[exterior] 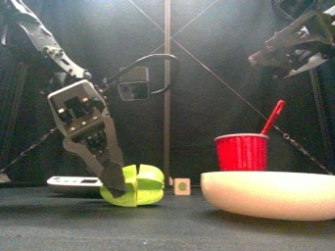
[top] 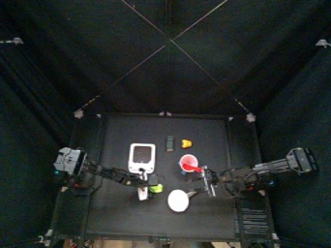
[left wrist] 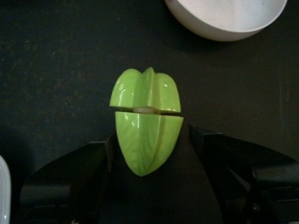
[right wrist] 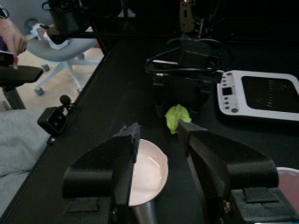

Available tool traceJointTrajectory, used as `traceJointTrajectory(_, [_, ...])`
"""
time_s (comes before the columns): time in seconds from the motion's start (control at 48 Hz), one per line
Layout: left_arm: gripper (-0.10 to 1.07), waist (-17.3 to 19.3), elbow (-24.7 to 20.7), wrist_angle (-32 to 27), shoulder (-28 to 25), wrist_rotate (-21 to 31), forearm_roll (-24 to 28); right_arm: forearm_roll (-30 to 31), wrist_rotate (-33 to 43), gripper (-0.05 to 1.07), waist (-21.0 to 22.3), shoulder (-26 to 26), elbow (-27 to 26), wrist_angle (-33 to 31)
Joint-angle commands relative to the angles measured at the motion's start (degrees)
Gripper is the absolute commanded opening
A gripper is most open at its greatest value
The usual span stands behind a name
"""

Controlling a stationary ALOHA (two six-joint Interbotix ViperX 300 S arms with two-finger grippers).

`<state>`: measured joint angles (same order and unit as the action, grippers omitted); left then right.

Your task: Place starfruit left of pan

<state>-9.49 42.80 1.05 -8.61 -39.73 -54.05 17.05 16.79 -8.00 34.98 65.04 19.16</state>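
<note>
Black tabletop [left wrist: 59, 52]: I find the starfruit [left wrist: 146, 118] lying lengthwise between my left pincer's [left wrist: 149, 175] spread jaws, ungripped; pan [left wrist: 228, 17] beyond.

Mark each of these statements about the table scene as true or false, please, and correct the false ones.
1. The starfruit lies between the open jaws of the left gripper. True.
2. The starfruit is inside the pan. False: it lies on the table, apart from the pan.
3. The right gripper holds the starfruit. False: its jaws are open and hold nothing; it hangs high, away from the fruit.
4. A red cup stands behind the pan in the front view. True.
5. The white device lies on top of the pan. False: it lies flat on the table, apart from the pan.
</note>
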Motion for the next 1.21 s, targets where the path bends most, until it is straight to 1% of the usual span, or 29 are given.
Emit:
traceJointTrajectory(0.0, [0.98,0.18,-1.23,0.35,0.09,-0.09,0.26,-0.18,0.0,0.78,-0.09,0.18,-0.7,0.35])
traceJointTrajectory(0.167, [0.92,0.18,-1.05,0.53,0.26,-0.09,0.26,-0.09,0.0,0.78,-0.09,0.09,-0.7,0.44])
traceJointTrajectory(0.396, [0.78,0.18,-1.14,0.44,0.62,-0.09,0.35,-0.09,0.0,0.78,-0.09,0.0,-0.62,0.35])
traceJointTrajectory(0.5, [0.74,0.18,-0.97,0.26,0.97,-0.09,0.35,-0.26,0.0,0.78,-0.18,0.0,-0.53,0.35])
traceJointTrajectory(0.688, [0.73,-0.44,-0.26,0.26,3.25,-0.09,0.44,-0.26,0.0,0.78,-0.09,0.0,-0.53,0.44])
traceJointTrajectory(0.812, [0.73,-1.23,1.32,0.26,5.45,-0.09,0.35,-0.26,0.0,0.78,-0.18,0.0,-0.53,0.35])
traceJointTrajectory(0.958, [0.73,-3.25,3.6,0.09,7.56,0.0,0.26,-0.26,0.09,0.78,-0.18,0.0,-0.44,0.35])
traceJointTrajectory(1.062, [0.73,-6.33,5.71,-0.26,9.14,0.0,0.18,-0.26,0.09,0.78,-0.09,0.0,-0.44,0.44])
traceJointTrajectory(1.188, [0.73,-8.96,7.12,-0.97,10.81,0.0,0.09,-0.26,0.09,0.78,-0.09,0.0,-0.53,0.44])
